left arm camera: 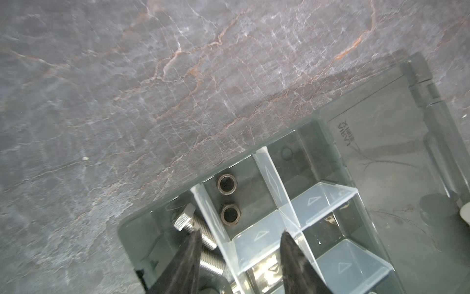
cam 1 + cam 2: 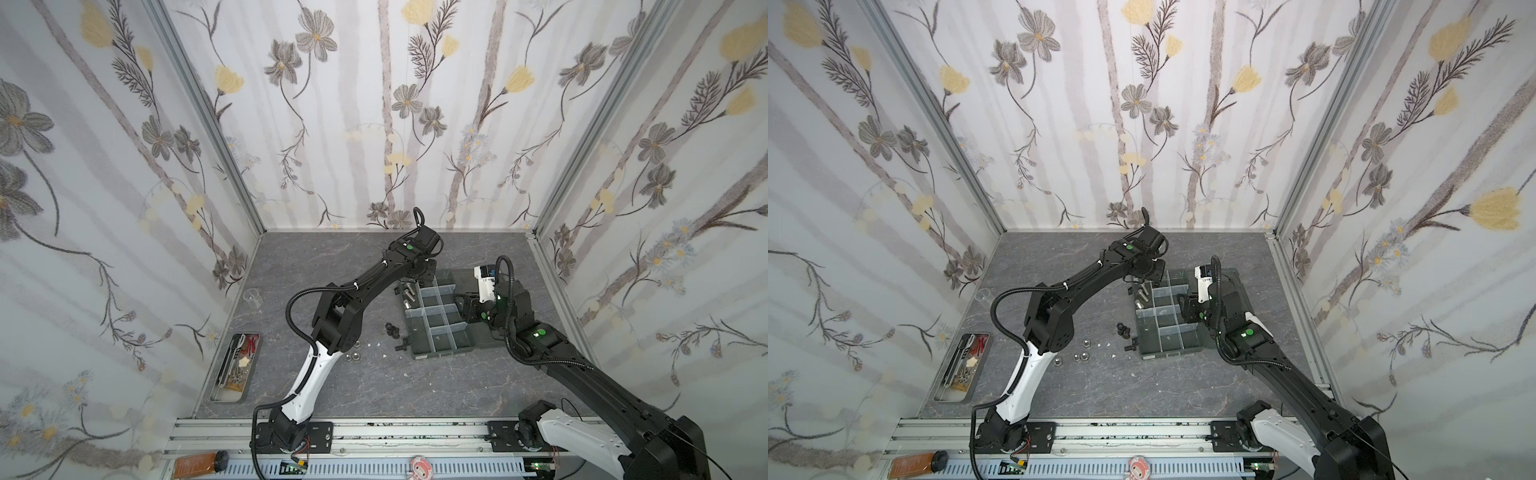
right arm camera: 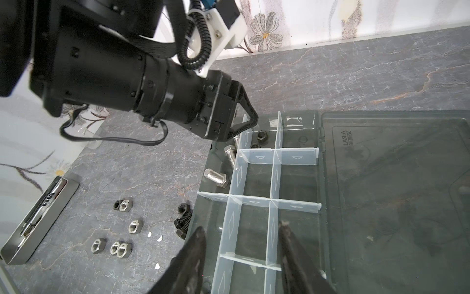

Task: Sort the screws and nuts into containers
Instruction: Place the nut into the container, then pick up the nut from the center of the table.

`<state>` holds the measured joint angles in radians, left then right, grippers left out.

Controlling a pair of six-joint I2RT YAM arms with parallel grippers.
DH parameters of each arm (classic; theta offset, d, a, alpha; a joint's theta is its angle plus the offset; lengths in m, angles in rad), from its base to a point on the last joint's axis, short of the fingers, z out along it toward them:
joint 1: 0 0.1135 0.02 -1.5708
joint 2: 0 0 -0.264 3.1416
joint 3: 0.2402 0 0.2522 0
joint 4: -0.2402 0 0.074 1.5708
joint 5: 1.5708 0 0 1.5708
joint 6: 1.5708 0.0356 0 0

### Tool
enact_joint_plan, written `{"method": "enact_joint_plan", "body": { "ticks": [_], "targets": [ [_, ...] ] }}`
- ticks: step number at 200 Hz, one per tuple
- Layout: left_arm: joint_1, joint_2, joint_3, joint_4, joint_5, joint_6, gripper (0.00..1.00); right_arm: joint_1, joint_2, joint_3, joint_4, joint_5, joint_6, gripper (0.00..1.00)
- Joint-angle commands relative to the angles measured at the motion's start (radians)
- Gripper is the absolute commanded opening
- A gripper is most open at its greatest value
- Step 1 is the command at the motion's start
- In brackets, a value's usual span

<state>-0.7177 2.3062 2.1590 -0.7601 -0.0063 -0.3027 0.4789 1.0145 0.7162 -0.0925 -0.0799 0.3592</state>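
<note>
1. Tabletop, grey with pale veins, is carrying everything between the flowered walls.
2. Left arm is reaching across to the far end of the organizer box, while the right arm is bending over the box from its other side.
3. Organizer box, dark grey, is lying open with its flat lid folded out onto the table. Translucent dividers are splitting it into square compartments.
4. Metal tray of hand tools is sitting at the table's left edge, well apart from the box. A clear cup is standing beyond it.
5. Left gripper is hovering over the box's far corner, its fingers spread and gripping nothing.
6. Right gripper is hanging over the nearer compartments, its jaws parted and empty.
7. Screws, three silver hex bolts, are lying in the far corner compartment on the left arm's side.
8. Nuts are sitting two to a compartment right next to the screws, both black. A black cluster is lying on the table just beside the box wall. Silver nuts are lying scattered between that cluster and the tray.
9. White specks are dotting the table near the silver nuts.
</note>
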Motion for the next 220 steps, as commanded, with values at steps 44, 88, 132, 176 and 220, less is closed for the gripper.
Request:
{"method": "enact_joint_plan", "body": {
  "ticks": [44,88,132,176,220],
  "targets": [
    [0.015,-0.277,-0.242,0.164,-0.108,0.015,0.62,0.020,0.030,0.132,-0.101,0.012,-0.059,0.48],
    [0.037,-0.429,-0.442,0.231,-0.123,0.013,0.66,0.079,0.131,0.221,-0.138,0.025,-0.078,0.48],
    [0.116,-0.625,-0.729,0.361,-0.123,-0.035,0.75,0.150,0.238,0.306,-0.163,0.034,-0.089,0.48],
    [0.246,-0.811,-0.979,0.476,-0.062,-0.130,0.87,0.221,0.371,0.398,-0.202,0.022,-0.099,0.47],
    [0.342,-0.975,-1.159,0.525,-0.060,-0.178,1.00,0.280,0.491,0.491,-0.243,0.026,-0.106,0.46]
  ]
}}
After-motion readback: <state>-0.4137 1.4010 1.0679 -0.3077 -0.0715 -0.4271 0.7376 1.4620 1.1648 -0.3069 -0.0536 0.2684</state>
